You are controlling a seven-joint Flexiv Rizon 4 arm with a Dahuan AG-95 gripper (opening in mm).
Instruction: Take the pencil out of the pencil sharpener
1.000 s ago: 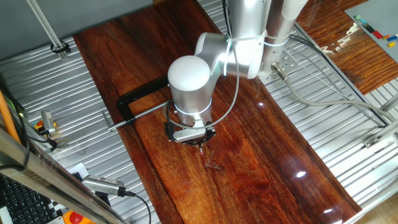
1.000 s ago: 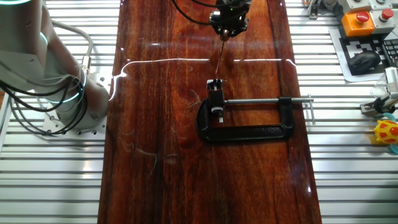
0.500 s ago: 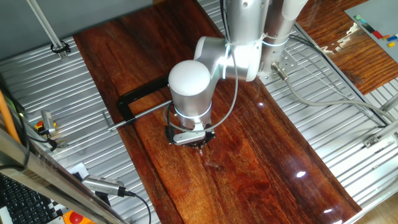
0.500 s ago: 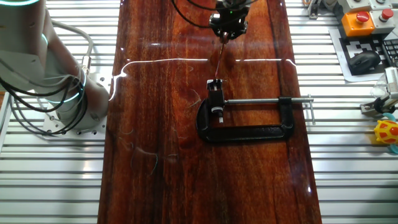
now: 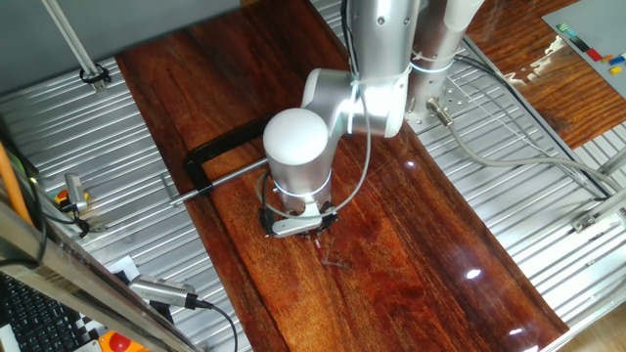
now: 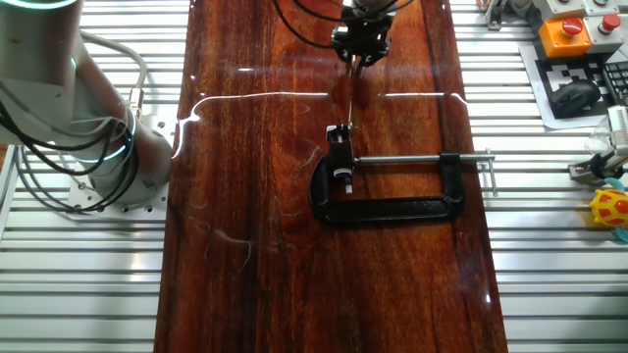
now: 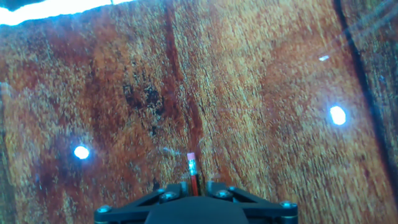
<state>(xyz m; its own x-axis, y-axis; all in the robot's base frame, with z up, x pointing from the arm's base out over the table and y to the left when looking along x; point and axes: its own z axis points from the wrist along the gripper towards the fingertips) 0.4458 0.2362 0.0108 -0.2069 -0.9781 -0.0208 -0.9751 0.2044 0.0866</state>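
Observation:
The red pencil (image 6: 347, 96) runs from my gripper (image 6: 355, 57) to the small pencil sharpener (image 6: 340, 137), and its far end appears to be at the sharpener's mouth. A black C-clamp (image 6: 392, 208) holds the sharpener on the wooden board. My gripper is shut on the pencil near its eraser end. In the hand view the pencil (image 7: 194, 176) sits between the fingers of the gripper (image 7: 195, 185), with the pink eraser sticking out. In one fixed view the arm hides the sharpener; only the gripper (image 5: 313, 233) and part of the clamp (image 5: 217, 153) show.
The dark wooden board (image 6: 255, 245) lies on a ribbed metal table (image 6: 88, 284). The arm's base (image 6: 88, 147) stands to its left. The clamp's screw handle (image 6: 486, 165) sticks out right. A controller and a toy (image 6: 610, 208) lie at the right edge.
My gripper has moved down slightly towards the board, with the pencil in it. The clamp and sharpener have not moved.

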